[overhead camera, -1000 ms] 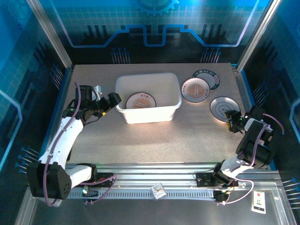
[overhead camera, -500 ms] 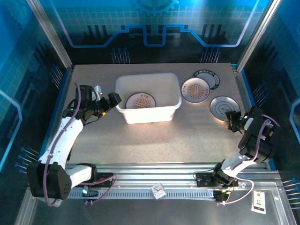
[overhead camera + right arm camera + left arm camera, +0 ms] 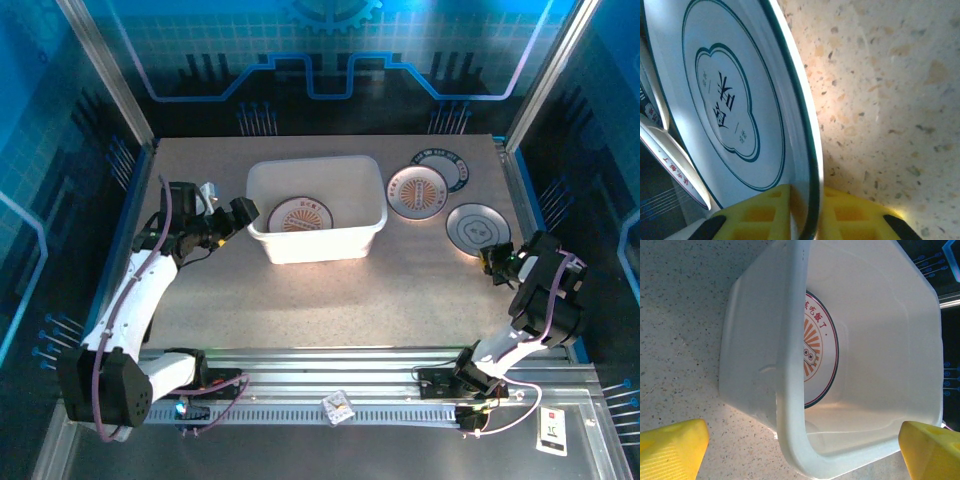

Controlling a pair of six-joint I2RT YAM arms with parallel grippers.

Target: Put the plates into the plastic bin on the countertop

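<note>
A white-faced plate with a dark rim [image 3: 477, 228] lies on the countertop [image 3: 400, 290] at the right. My right gripper [image 3: 492, 262] is shut on its near edge. In the right wrist view the yellow fingers [image 3: 760, 210] pinch that plate's rim [image 3: 805, 150] from both sides, at the right gripper [image 3: 807, 210]. An orange patterned plate [image 3: 417, 191] and a dark-rimmed plate [image 3: 447, 163] lie beyond it. The plastic bin [image 3: 316, 243] holds one orange patterned plate [image 3: 299, 214]. My left gripper [image 3: 240, 215] stands open at the bin's left end, its fingers straddling the bin's corner rim [image 3: 792, 365].
Blue walls and metal rails frame the countertop on all sides. The right arm is close to the right rail [image 3: 520, 190]. Bare countertop stretches in front of the bin [image 3: 300, 300]. A small packet [image 3: 337, 406] lies on the front rail.
The right gripper's jaws have closed onto the near rim of the dark-rimmed plate, which has shifted slightly. The left arm has not moved.
</note>
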